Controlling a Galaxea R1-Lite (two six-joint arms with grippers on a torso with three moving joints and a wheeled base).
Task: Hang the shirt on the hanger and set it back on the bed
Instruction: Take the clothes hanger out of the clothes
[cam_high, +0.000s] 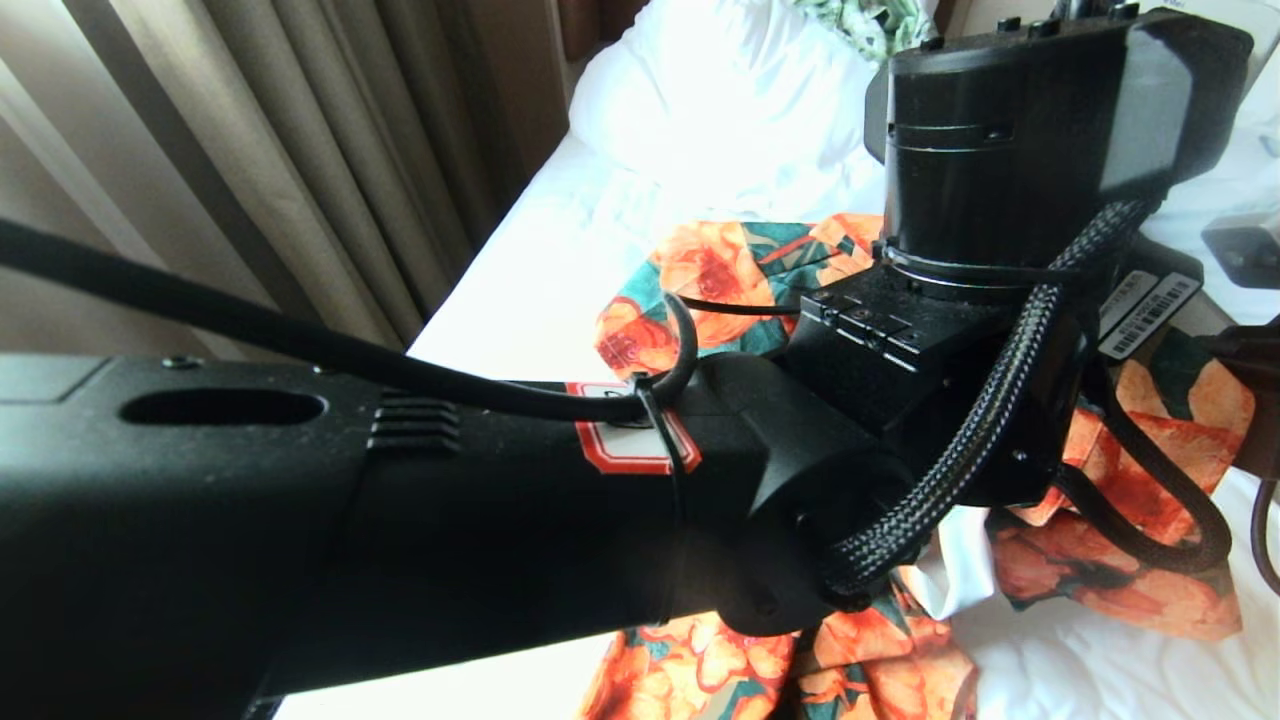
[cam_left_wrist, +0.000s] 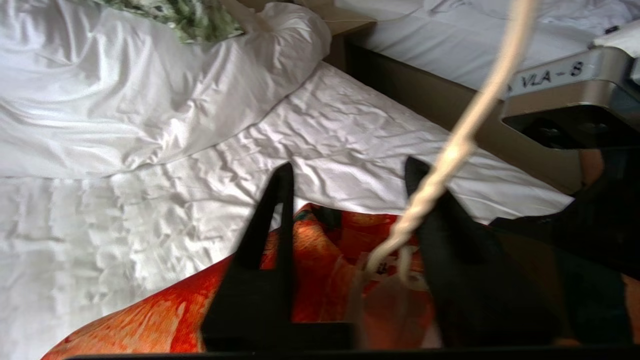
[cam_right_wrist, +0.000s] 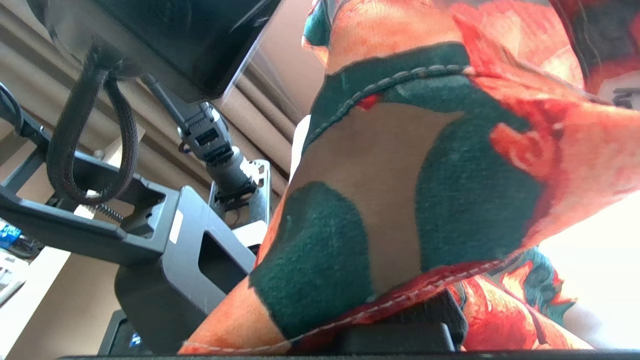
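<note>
from the head camera my left arm fills most of the view, reaching across toward the shirt, which lies bunched on the white sheet of the bed. its orange flowers and teal leaves show around the wrist housing on both sides, and a pale inside patch peeks out just under the wrist. the pillow sits further up the bed, with a green-and-white patterned cloth beyond it, and brown curtains hang along the bed's left side.

on the left wrist camera, the left gripper has its two black fingers standing apart over the shirt, nothing pinched between them. the cream hanger has its twisted wire neck crossing in front of one finger, its lower end down at the shirt's collar label; i can't tell whether it touches the finger. wrinkled sheet and bunched duvet lie beyond, and a second bed is partly seen.

on the right wrist camera, the right gripper is clenched on a fold of the shirt, stitched hem draped over the black finger. the left arm's wrist hardware hangs close beside it.
</note>
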